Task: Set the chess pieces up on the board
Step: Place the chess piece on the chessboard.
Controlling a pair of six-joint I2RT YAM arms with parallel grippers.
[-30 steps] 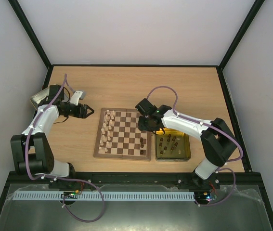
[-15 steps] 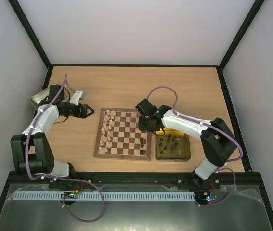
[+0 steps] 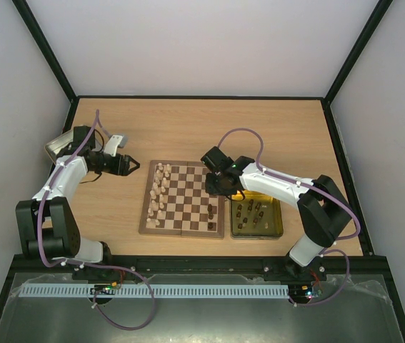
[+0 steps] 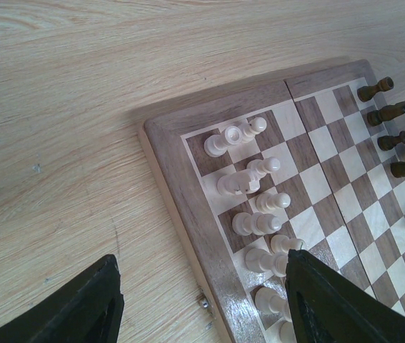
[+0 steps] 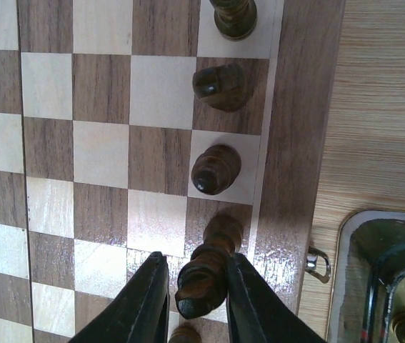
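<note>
The board (image 3: 183,223) lies mid-table. Cream chess pieces (image 3: 158,191) stand in two columns on its left side and show in the left wrist view (image 4: 248,179). My left gripper (image 3: 132,166) is open and empty, just left of the board; in its wrist view (image 4: 201,259) the jaws span the board's border. My right gripper (image 3: 220,187) is over the board's right edge, its jaws (image 5: 196,259) close around an upright dark piece (image 5: 206,279) standing on an edge square. Several more dark pieces (image 5: 216,169) stand in the same column.
A yellow tin (image 3: 279,218) with several dark pieces sits against the board's right side; its rim shows in the right wrist view (image 5: 348,236). A silver tin (image 3: 54,146) lies at the far left behind my left arm. A few dark pieces stand lower on the board.
</note>
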